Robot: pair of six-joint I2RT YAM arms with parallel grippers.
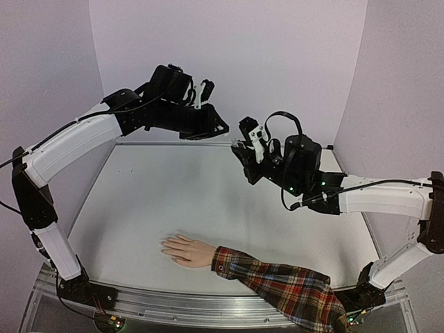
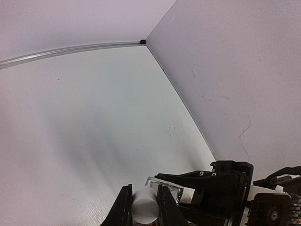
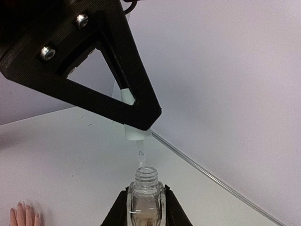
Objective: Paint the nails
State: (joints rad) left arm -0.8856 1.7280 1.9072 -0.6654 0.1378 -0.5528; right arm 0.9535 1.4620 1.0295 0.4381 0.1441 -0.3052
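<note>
My left fingers (image 2: 144, 213) are pinched narrow on a small white cap (image 2: 145, 201), held high over the far side of the bench (image 1: 208, 194). From the right wrist view I see its thin brush (image 3: 141, 154) hanging just above the open neck of a glass bottle (image 3: 146, 188), which my right fingers (image 3: 146, 209) clamp by its body. The nails (image 1: 165, 244) are well apart from both, at the near edge of the bench. They sit on the tips of a pale hand (image 1: 186, 251) lying flat, fingers spread and pointing left, with a red plaid sleeve (image 1: 284, 286) trailing off to the right. I judge those nails to be hard, smooth and very small. They are nothing to take hold of, only to stroke with the soft tip of the brush. The hand looks light and rests loose, so a firm push could slide it, and I would press lightly along each finger. The cap seems light, stiff and a little slippery, and is best gripped round its middle, as now. The bottle is breakable and open, so it should stay upright.
</note>
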